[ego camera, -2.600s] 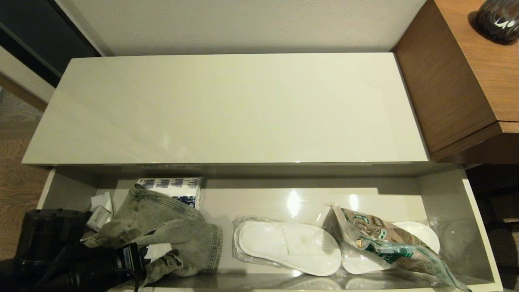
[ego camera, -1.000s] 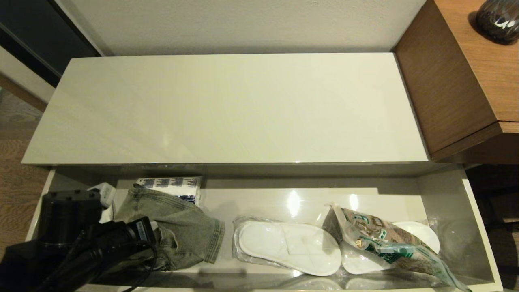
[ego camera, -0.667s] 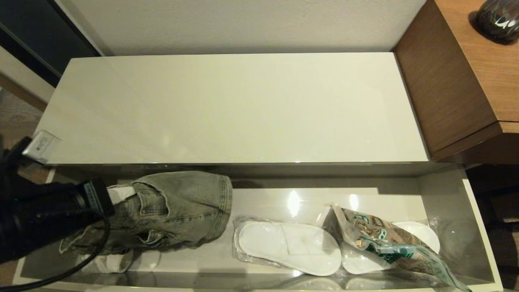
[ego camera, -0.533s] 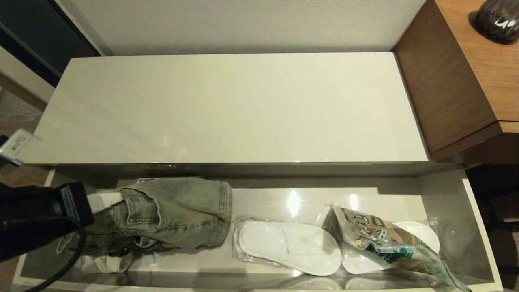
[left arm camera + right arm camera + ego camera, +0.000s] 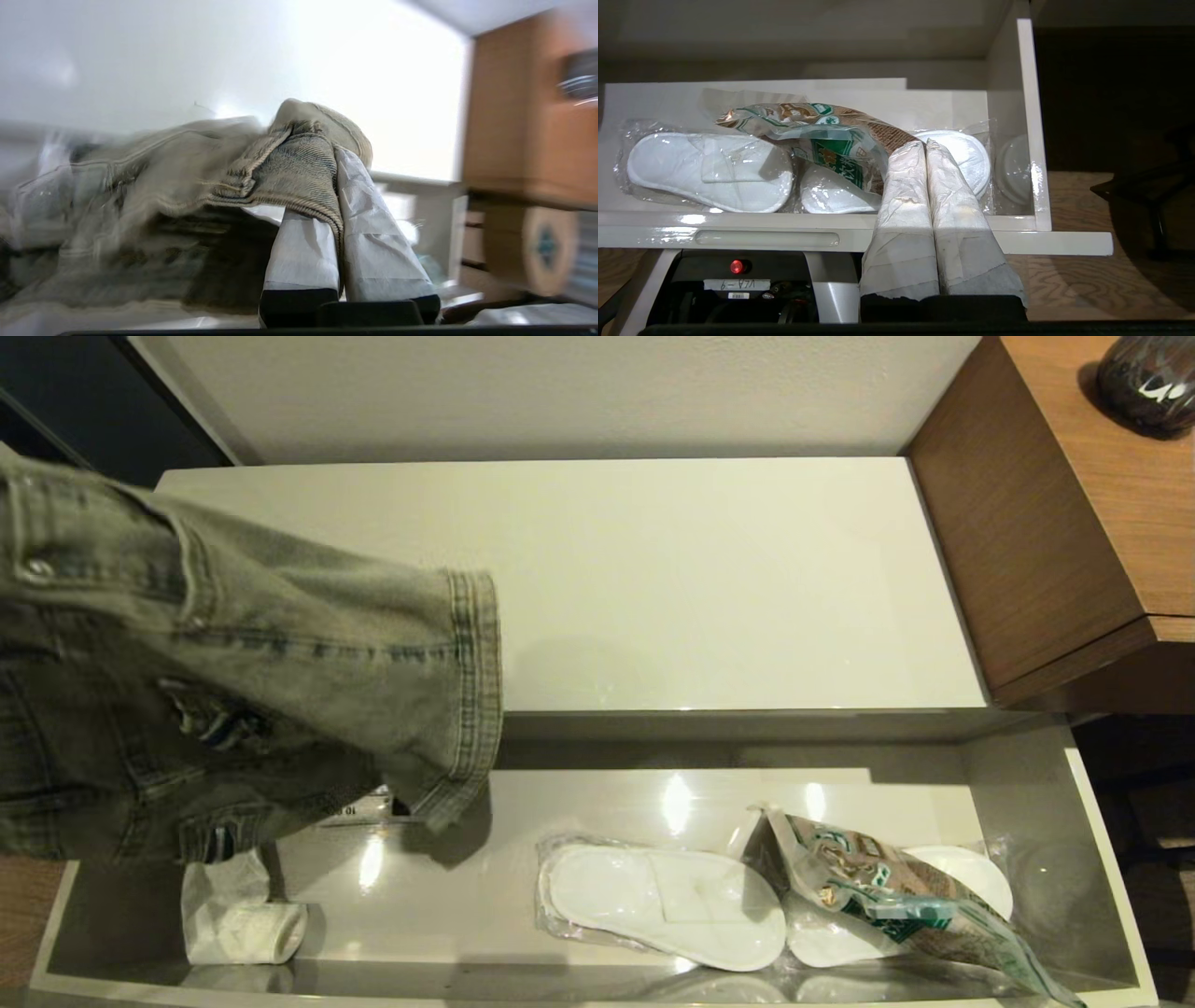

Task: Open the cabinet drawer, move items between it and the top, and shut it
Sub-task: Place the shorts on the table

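The faded grey-green denim garment (image 5: 233,681) hangs in the air over the left end of the open cabinet drawer (image 5: 579,980) and of the cream top (image 5: 709,579). My left gripper (image 5: 334,161) is shut on a fold of the denim garment (image 5: 280,172); in the head view the cloth hides it. The clear food bag (image 5: 878,887) with a green band lies at the drawer's right end, leaning on a slipper. My right gripper (image 5: 925,144) is shut and empty, held near the drawer's front wall (image 5: 1041,242), with the food bag (image 5: 822,135) just beyond its tips.
Wrapped white slippers (image 5: 663,905) lie mid-drawer. A crumpled white item (image 5: 238,919) sits at the drawer's front left, and a tissue pack edge (image 5: 359,803) peeks out under the denim. A brown desk (image 5: 1055,504) with a dark vase (image 5: 1148,378) stands on the right.
The left gripper closed on the denim, pulled it leftward, then raised it out of the drawer to above the top's left end. The white item beneath is now uncovered.
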Tool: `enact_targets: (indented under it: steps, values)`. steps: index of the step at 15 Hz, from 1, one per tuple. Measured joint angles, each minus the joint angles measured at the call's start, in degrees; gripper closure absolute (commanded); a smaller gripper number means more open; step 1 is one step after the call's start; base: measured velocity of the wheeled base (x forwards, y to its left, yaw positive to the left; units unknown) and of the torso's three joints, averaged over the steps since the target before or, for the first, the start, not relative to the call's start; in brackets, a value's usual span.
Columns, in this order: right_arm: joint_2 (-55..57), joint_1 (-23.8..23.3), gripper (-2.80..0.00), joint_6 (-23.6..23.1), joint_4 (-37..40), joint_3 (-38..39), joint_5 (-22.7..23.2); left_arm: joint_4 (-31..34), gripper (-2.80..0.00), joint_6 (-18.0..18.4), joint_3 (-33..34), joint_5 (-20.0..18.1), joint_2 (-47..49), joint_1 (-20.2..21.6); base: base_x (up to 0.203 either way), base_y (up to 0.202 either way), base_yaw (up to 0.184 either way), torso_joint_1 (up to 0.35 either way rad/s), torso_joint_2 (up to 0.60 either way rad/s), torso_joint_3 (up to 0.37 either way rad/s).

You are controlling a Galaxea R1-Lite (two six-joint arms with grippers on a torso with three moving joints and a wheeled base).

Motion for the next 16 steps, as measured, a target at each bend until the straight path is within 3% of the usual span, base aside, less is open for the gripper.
enact_targets:
  steps: [3,5,7,11,16]
  values:
    - [0.00,-0.01,0.00,0.02,-0.05,0.00,-0.02,3.60,0.00,0.60,-16.83,-1.41,5.93,0.00,0.000,0.000,0.000,0.000,0.00,0.000]
    - [0.00,0.00,0.00,0.02,-0.02,0.00,-0.05,3.43,0.00,2.47,-24.20,-1.81,11.48,0.05,0.000,0.000,0.000,0.000,0.00,0.000]
    - [0.00,0.00,0.00,0.02,-0.04,0.00,-0.02,0.61,0.00,4.67,-26.48,-2.10,15.45,0.07,0.000,0.000,0.000,0.000,0.00,0.000]
    - [0.00,-0.01,0.00,0.00,-0.02,0.00,-0.03,-15.86,0.00,8.36,-27.07,-1.61,23.33,0.45,0.000,0.000,0.000,0.000,0.00,0.000]
    - [0.00,-0.04,0.00,0.02,-0.02,0.00,-0.02,-23.66,0.00,9.85,-27.15,9.99,33.05,3.27,0.000,0.000,0.000,0.000,0.00,0.000]
